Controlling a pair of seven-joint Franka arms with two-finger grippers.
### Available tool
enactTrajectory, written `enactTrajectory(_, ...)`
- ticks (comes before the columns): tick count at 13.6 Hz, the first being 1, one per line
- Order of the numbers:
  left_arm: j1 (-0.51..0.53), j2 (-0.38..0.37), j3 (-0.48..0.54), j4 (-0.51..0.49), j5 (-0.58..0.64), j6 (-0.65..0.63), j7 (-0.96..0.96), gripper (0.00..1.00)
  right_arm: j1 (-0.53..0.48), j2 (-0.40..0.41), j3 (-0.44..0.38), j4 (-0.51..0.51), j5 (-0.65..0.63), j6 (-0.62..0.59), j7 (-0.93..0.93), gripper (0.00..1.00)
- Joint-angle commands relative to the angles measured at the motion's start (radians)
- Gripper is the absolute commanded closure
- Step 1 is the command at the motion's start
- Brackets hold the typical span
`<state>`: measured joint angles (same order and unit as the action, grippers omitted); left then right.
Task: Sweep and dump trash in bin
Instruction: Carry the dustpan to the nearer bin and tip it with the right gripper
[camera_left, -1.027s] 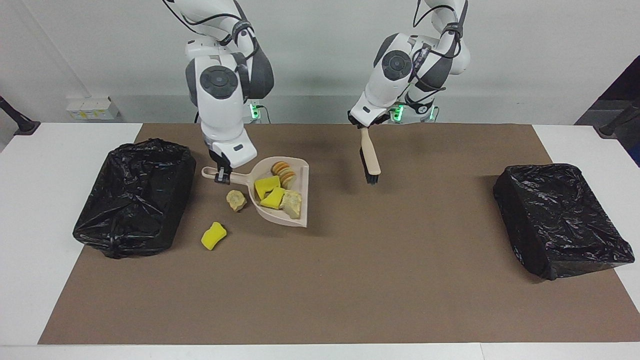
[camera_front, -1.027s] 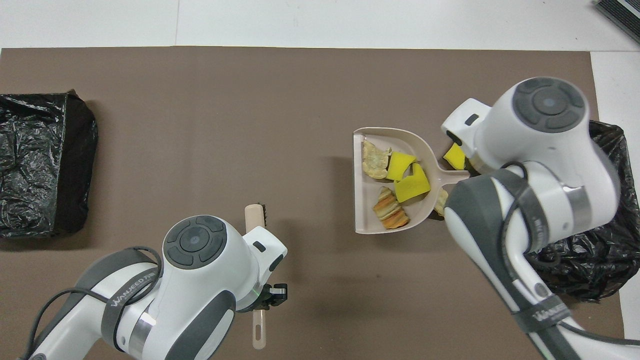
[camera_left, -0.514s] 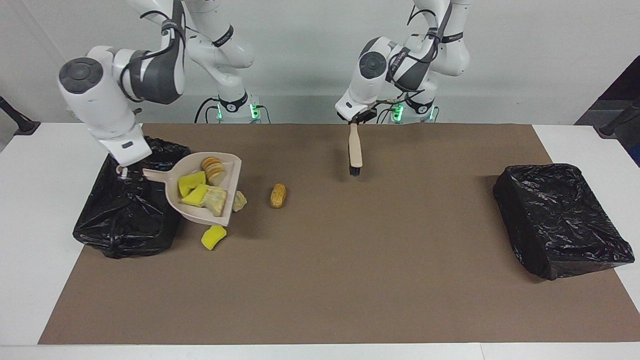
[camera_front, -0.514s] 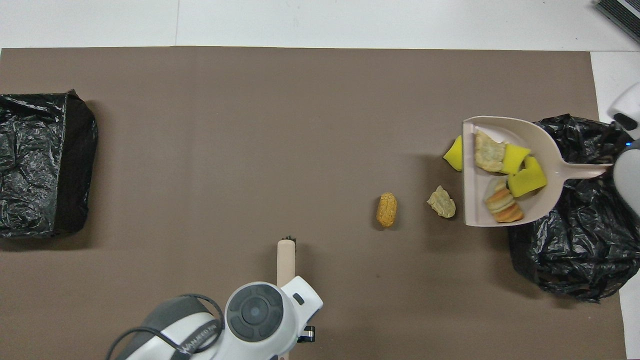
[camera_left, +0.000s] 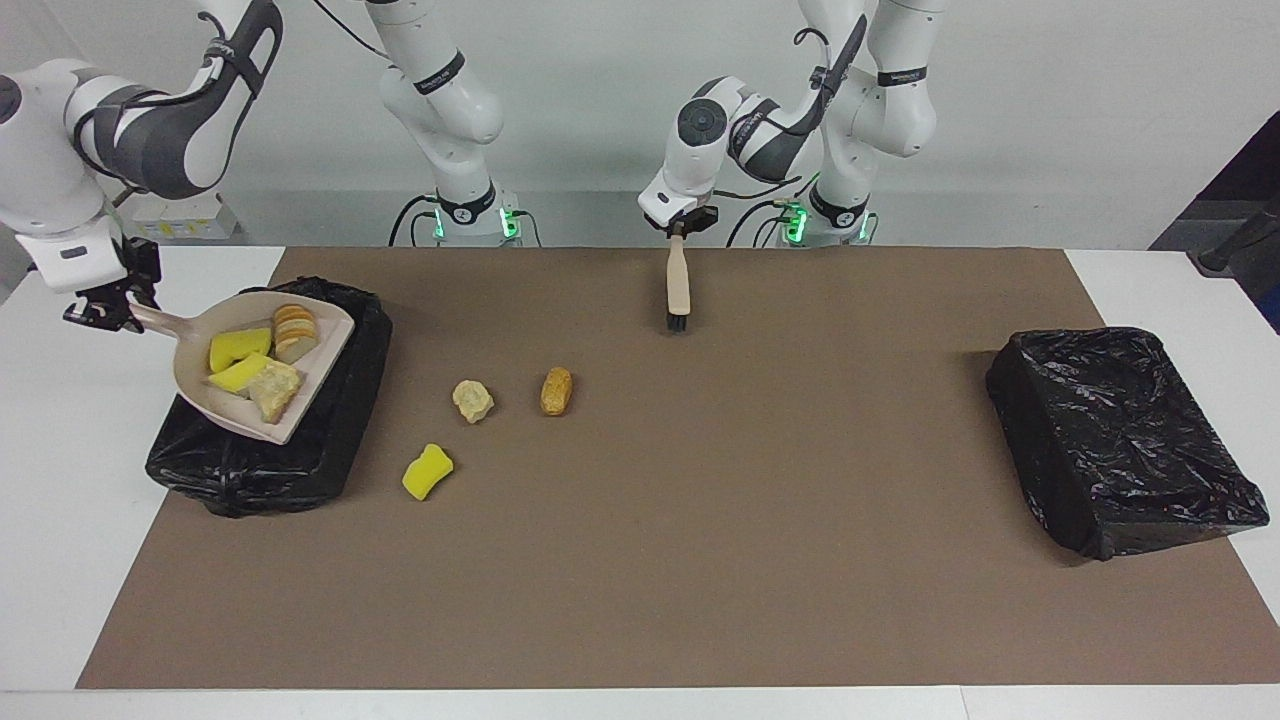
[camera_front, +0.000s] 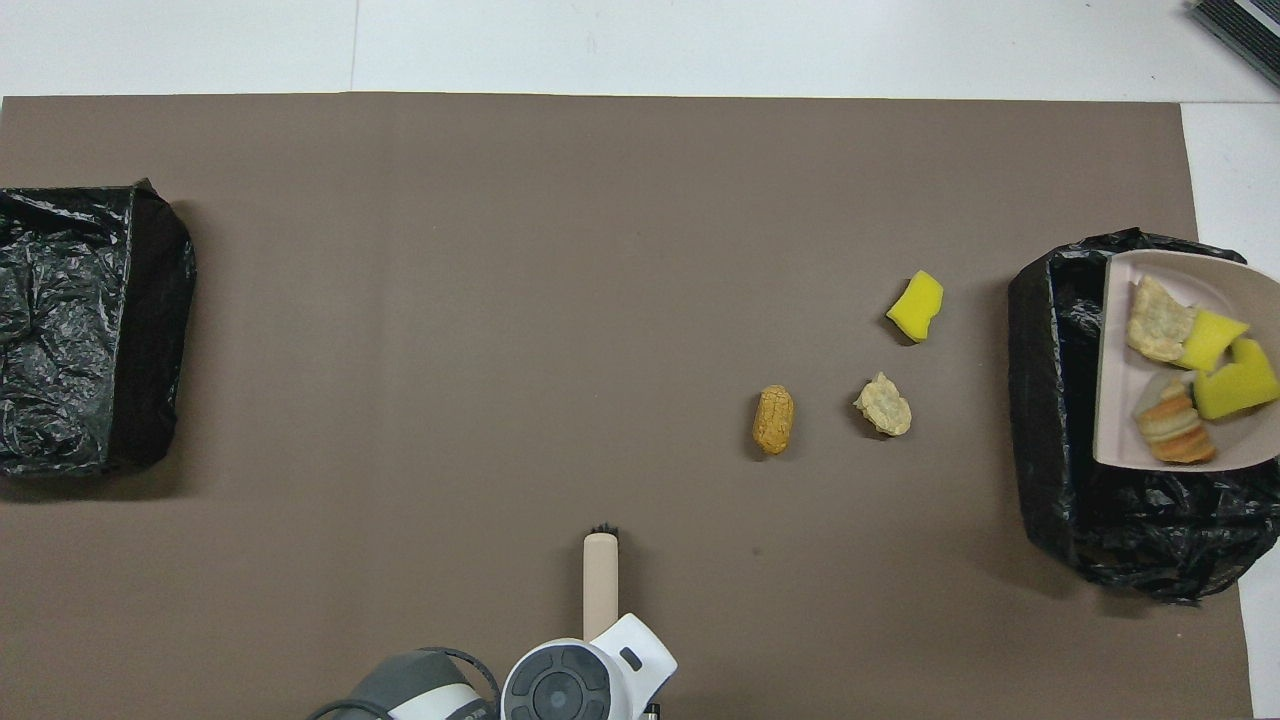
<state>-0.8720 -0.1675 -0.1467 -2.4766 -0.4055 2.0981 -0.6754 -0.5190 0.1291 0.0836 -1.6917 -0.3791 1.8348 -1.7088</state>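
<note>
My right gripper (camera_left: 100, 306) is shut on the handle of the beige dustpan (camera_left: 192, 378), held tilted in the air over the black-bagged bin (camera_left: 250, 470) at the right arm's end. In the pan lie yellow sponge pieces (camera_left: 235, 352), a layered roll (camera_left: 293, 330) and a pale lump (camera_left: 272, 388). Loose trash rests on the brown mat: a yellow sponge (camera_left: 427, 471), a pale lump (camera_left: 472, 400) and a golden roll (camera_left: 556, 390). My left gripper (camera_left: 680, 226) is shut on the brush (camera_left: 680, 290), which hangs bristles down over the mat's edge nearest the robots.
A second black-bagged bin (camera_left: 1120, 440) stands at the left arm's end of the table. In the overhead view the dustpan (camera_front: 1115, 420) covers part of the bin (camera_front: 1055, 400), and the loose sponge (camera_front: 916, 306), lump (camera_front: 883, 404) and roll (camera_front: 773, 419) lie beside that bin.
The right arm lifted the loaded dustpan off the mat and swung it over the bin. The left arm drew the brush back toward the robots. The golden roll came into sight.
</note>
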Motion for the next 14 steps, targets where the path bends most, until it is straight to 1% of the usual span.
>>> enactTrajectory(1,-0.009,-0.006,0.006,-0.016,-0.048,0.019,0.005,1.00,-0.001,-0.006,0.016,0.003,-0.179,0.008,-0.003,1.00)
enactTrajectory(4,-0.016,-0.006,0.007,-0.016,-0.059,0.025,0.002,1.00,0.062,-0.008,0.019,0.004,-0.352,-0.055,0.029,1.00)
enactTrajectory(6,-0.015,0.020,0.009,-0.016,-0.059,0.046,0.005,1.00,0.127,-0.013,0.022,0.004,-0.449,-0.098,0.040,1.00)
enactTrajectory(7,-0.015,0.023,0.009,-0.016,-0.059,0.048,0.004,0.94,0.146,-0.016,0.022,0.004,-0.487,-0.107,0.041,1.00)
enactTrajectory(8,-0.016,0.023,0.009,-0.016,-0.059,0.048,0.007,0.79,0.151,-0.026,0.025,0.004,-0.520,-0.109,0.041,1.00)
enactTrajectory(9,-0.015,0.023,0.009,-0.016,-0.058,0.043,0.005,0.59,0.151,-0.035,0.027,0.004,-0.540,-0.109,0.041,1.00)
enactTrajectory(10,-0.015,0.025,0.009,-0.015,-0.059,0.043,0.007,0.55,0.151,-0.043,0.027,0.004,-0.546,-0.111,0.041,1.00)
enactTrajectory(11,-0.015,0.035,0.012,-0.002,-0.058,0.033,0.001,0.36,0.149,-0.049,0.022,0.004,-0.547,-0.111,0.038,1.00)
enactTrajectory(12,-0.003,0.036,0.013,0.016,-0.050,0.031,-0.001,0.00,0.146,-0.051,0.019,0.004,-0.555,-0.111,0.037,1.00)
enactTrajectory(13,0.007,0.034,0.019,0.027,-0.042,0.031,0.002,0.00,0.148,-0.054,0.018,0.004,-0.563,-0.111,0.031,1.00)
enactTrajectory(14,0.054,0.026,0.019,0.050,-0.033,0.027,0.005,0.00,0.143,-0.069,0.022,0.006,-0.563,-0.111,0.029,1.00)
